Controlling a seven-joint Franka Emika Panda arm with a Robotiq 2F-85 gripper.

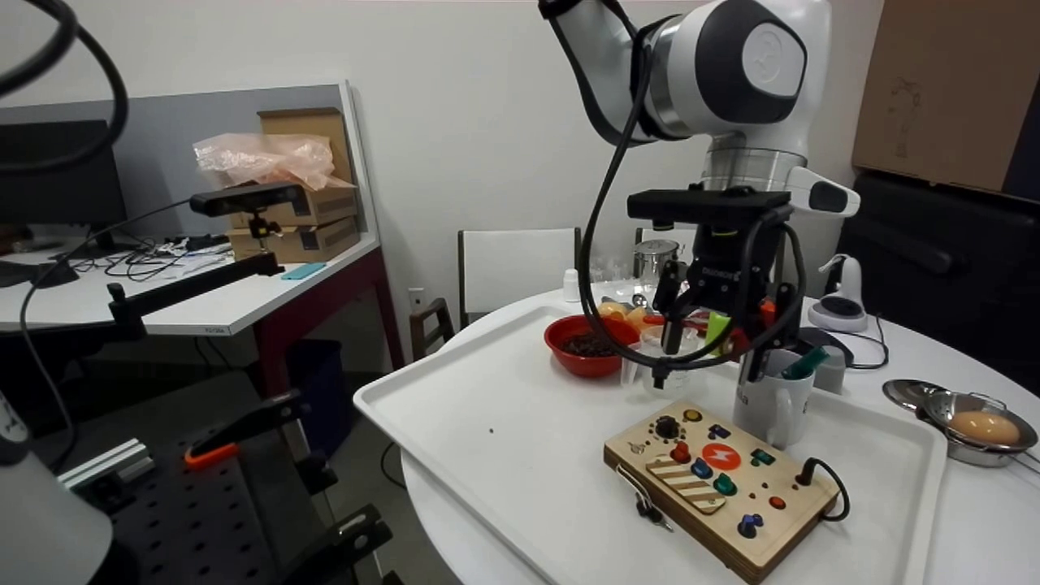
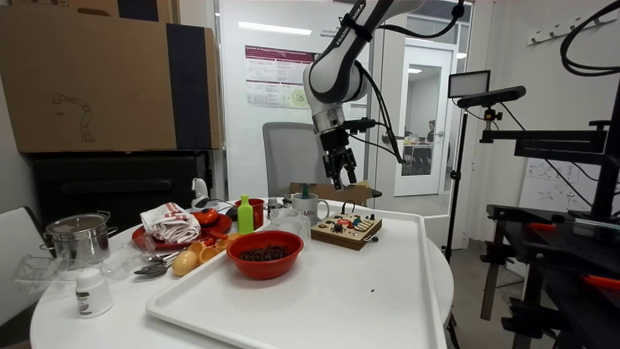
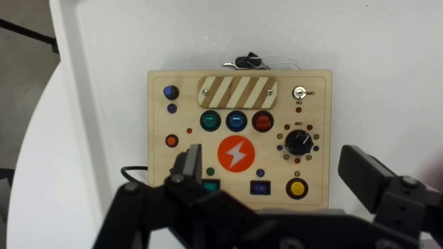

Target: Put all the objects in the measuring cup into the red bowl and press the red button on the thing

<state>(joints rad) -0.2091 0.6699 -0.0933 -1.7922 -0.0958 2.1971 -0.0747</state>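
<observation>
1. the fingers [image 3: 358, 173] hang in the air, spread wide apart, holding nothing. that spread suits gripping more than pressing, so bringing them together may serve better next.
2. below the fingers, not touching them, lies the wooden board [image 3: 266, 148], flat and face up, presumably so it can be worked from above.
3. between the two fingers but ahead of them in the wrist view is a round red button [image 3: 262, 121], likely the target; a smaller orange-red button [image 3: 171, 140] lies off to the side.
4. lower than the fingers and just beside the board, a white mug [image 2: 300, 206] stands upright; a careless descent could knock it.
5. farther from the fingers, the measuring cup [image 2: 292, 224] stands close to the red bowl [image 2: 264, 270], no pieces showing through its wall. the bowl holds the small dark pieces [image 2: 265, 253], its wide mouth probably chosen to catch a pour; that half of the task looks done.
6. under all these, farthest below the fingers, is the white tray [image 2: 334, 295], its raised rim likely meant to keep strays off the worktop [image 2: 131, 286]. a dark speck [image 2: 372, 291] lies on the tray; whether it is a stray piece, i cannot tell.
</observation>
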